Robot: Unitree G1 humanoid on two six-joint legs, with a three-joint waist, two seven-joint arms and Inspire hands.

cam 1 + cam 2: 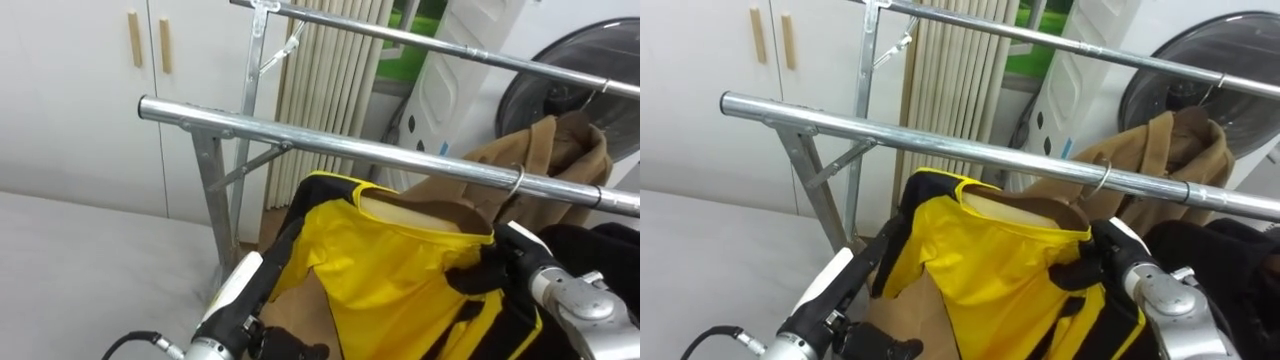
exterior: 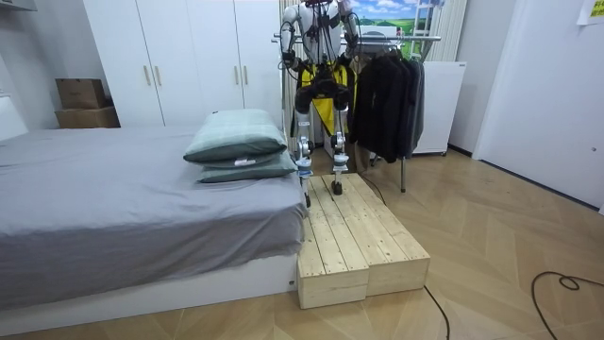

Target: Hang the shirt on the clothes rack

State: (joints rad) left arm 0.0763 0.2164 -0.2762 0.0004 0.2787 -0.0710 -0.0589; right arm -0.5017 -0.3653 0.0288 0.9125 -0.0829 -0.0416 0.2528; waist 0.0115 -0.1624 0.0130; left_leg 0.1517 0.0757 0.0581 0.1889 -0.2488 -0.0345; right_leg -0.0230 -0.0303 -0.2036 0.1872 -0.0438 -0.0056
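One yellow jacket on a hanger, at the clothes rack's near rail.
Its hook met the rail; right hand clenched the jacket's shoulder; left hand low beneath, open.

robot: facing rack | yellow jacket: before it | dark coats: on rack

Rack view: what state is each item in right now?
Yellow jacket: on a hanger, hook at the front rail.
Brown coat: hanging from the back rail.
Right hand: fingers curled on the jacket.
Left hand: low, beside the jacket.
Wardrobe doors: closed.
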